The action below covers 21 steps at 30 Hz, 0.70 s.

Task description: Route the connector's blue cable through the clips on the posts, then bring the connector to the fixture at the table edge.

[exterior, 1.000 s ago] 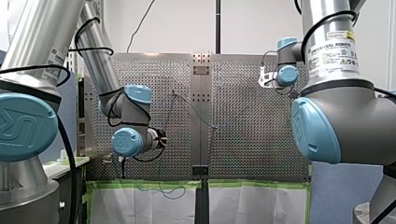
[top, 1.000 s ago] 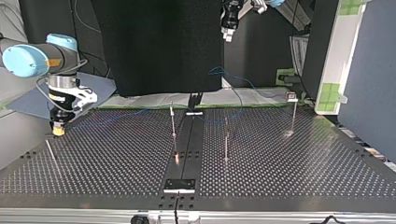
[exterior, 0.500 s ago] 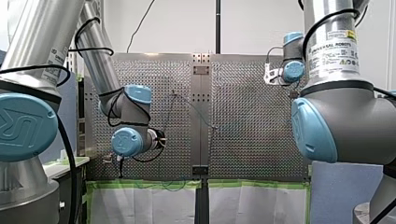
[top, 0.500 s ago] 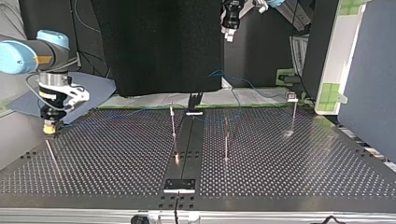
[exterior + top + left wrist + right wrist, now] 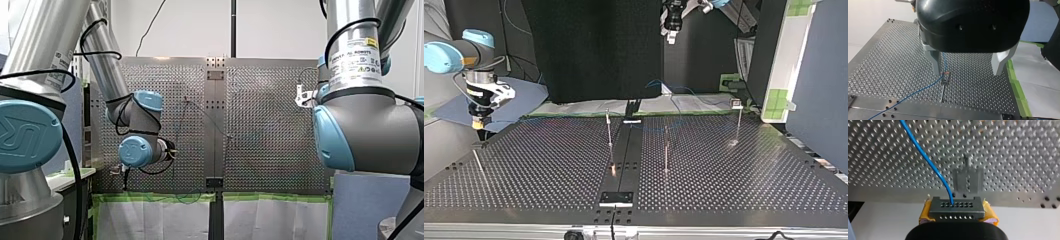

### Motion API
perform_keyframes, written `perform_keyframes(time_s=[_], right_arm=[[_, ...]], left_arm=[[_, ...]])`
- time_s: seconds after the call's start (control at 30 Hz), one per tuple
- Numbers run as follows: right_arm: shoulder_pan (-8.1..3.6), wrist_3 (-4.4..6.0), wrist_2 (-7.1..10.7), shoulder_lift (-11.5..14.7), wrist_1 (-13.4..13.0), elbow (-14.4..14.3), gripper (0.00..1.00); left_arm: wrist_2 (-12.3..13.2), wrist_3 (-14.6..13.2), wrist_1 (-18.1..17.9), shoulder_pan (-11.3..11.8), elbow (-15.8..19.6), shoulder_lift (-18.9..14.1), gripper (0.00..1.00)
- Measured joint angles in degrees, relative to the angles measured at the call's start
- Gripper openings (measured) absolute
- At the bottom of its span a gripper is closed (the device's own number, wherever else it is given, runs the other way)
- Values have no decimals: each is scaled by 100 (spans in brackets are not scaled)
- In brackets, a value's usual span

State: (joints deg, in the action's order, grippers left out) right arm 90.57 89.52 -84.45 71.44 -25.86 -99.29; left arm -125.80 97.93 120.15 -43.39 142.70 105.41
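Blue cable [image 5: 205, 117] shows only as a faint thread across the perforated table [image 5: 270, 145] in the front view. My left arm bends low at that view's left, and my right arm's bulk fills its right.

In the top view my right gripper [image 5: 478, 125] hangs at the view's left, over the table's far corner, with yellow at its tip. My left gripper [image 5: 671, 36] is high above the table's far edge, near the middle. Three thin posts [image 5: 609, 131] stand upright on the table, well apart from both grippers.

In the left wrist view my metal fingers [image 5: 935, 62] stand wide apart and hold nothing. Below them, nearer one finger, a post carries a clip [image 5: 945, 78]. The cable passes through it and trails away over the holes.

In the right wrist view my yellow pads [image 5: 926, 213] are clamped on the grey connector [image 5: 956, 210]. The cable leaves one of the holes in its face. The fixture [image 5: 968, 180] sits just ahead at the table edge, apart from the connector.
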Motion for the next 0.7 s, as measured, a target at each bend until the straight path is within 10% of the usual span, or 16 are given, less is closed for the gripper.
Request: perform_keyframes(time_s=[0.23,0.7], right_arm=[[-359,153,406,-2,-201,-25,0],[-467,136,1069,-188,-86,277,0]], left_arm=[[-98,-14,76,6,-2,-1,100],[-175,-140,169,12,-20,-6,100]])
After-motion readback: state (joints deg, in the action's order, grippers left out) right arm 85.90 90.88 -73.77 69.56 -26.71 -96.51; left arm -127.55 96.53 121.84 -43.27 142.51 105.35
